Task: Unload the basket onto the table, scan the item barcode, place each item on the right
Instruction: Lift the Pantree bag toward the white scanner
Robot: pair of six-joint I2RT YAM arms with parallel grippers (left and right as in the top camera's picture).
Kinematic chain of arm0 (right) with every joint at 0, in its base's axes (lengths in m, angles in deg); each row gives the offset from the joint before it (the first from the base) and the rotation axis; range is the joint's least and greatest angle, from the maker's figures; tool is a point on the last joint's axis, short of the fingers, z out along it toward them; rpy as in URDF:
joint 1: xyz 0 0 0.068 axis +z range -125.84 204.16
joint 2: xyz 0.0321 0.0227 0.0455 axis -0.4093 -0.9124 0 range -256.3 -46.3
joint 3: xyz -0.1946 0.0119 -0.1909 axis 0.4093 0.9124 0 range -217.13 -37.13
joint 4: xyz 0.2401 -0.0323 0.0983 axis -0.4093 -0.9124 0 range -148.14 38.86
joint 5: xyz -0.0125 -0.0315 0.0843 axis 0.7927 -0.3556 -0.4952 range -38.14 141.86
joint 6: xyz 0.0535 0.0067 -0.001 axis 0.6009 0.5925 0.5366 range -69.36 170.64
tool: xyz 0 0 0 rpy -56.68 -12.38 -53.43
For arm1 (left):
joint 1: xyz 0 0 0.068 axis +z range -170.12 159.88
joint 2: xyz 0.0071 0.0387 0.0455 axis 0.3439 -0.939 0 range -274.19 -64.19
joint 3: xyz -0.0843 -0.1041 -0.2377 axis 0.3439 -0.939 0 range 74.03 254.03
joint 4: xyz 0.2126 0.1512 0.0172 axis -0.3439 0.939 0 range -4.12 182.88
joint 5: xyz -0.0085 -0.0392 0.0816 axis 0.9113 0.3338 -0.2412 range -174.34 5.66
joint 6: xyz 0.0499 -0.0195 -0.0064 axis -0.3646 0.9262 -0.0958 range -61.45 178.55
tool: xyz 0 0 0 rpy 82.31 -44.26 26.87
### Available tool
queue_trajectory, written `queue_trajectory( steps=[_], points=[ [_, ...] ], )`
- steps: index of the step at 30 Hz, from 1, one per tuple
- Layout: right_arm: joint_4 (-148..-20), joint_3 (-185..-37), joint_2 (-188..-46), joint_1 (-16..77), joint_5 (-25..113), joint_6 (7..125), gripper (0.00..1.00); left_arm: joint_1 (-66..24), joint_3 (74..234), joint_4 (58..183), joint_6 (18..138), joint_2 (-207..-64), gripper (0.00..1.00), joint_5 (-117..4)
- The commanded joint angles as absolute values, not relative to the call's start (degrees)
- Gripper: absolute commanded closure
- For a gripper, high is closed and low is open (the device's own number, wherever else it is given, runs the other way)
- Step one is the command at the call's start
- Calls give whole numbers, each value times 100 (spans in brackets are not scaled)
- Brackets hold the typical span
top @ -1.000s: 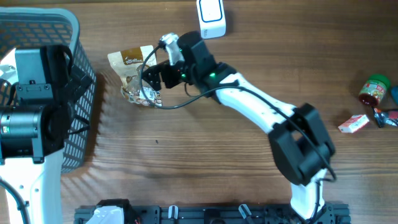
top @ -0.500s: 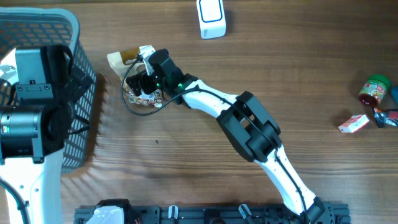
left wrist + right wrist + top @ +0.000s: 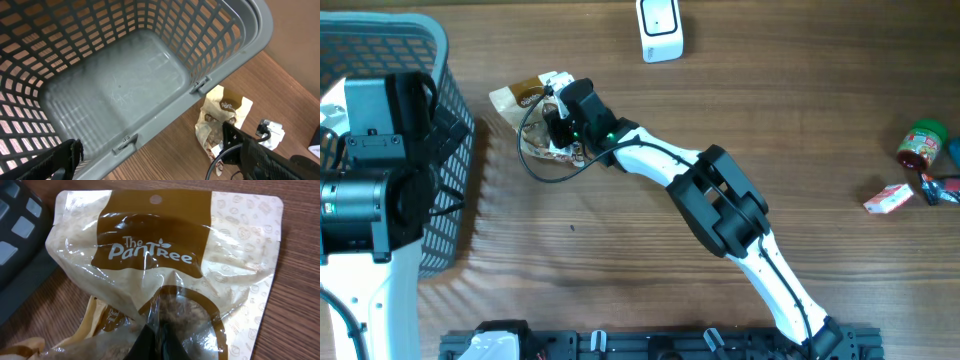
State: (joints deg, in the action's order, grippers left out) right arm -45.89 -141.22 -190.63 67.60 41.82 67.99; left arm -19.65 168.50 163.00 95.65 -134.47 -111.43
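Item under task: a brown-and-cream plastic snack pouch (image 3: 520, 97) printed "The PanTree", with a round hang hole at its top edge. It lies on the wooden bench (image 3: 620, 250), just beside the right-hand wall of the grey slotted plastic basket (image 3: 442, 42) and apart from it.

Right end effector (image 3: 558, 128): reached across the bench to the pouch, jaws brought together and pinching the glossy film at the pouch's lower part (the wrist view shows the dark fingertips (image 3: 150, 339) meeting in a crease of the film). The pouch is crumpled around the pinch.

Left end effector (image 3: 430, 120): poised over the basket, jaws spread wide, nothing between them. Its wrist view looks down into the basket's interior and over the rim to the pouch.

Other items noted: a white rectangular scanner unit (image 3: 659, 28) at the far edge of the bench, well apart from the pouch; a red-and-green jar (image 3: 922, 143) and a small white-and-red box (image 3: 887, 198) at the far right
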Motion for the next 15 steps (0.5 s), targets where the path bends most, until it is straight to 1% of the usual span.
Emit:
queue_trajectory(
  steps=[1,3,7,9,10,11,14,15],
  points=[
    [-5153,-14148,-18989,6526,4512,6862,95,-1936,16885,16287,9495,-13449,0,-11134],
    [-5644,-14148,-18582,6301,4555,6860,95,-1936,16885,16287,9495,-13449,0,-11134],
    [-7345,-14148,-17153,5674,5172,6954,95,-1936,16885,16287,9495,-13449,0,-11136],
    [-8492,-14148,-16471,5440,5998,7811,96,-1936,16885,16287,9495,-13449,0,-11134],
    [-9216,-14148,-16134,5348,6665,8593,95,-1936,16885,16287,9495,-13449,0,-11134],
    [-9745,-14148,-15927,5300,7054,9144,96,-1936,16885,16287,9495,-13449,0,-11134],
    [-10975,-14148,-15450,5258,7690,10388,95,-1936,16885,16287,9495,-13449,0,-11134],
    [-11056,-14148,-15396,5258,7746,10525,95,-1936,16885,16287,9495,-13449,0,-11134]
  ],
)
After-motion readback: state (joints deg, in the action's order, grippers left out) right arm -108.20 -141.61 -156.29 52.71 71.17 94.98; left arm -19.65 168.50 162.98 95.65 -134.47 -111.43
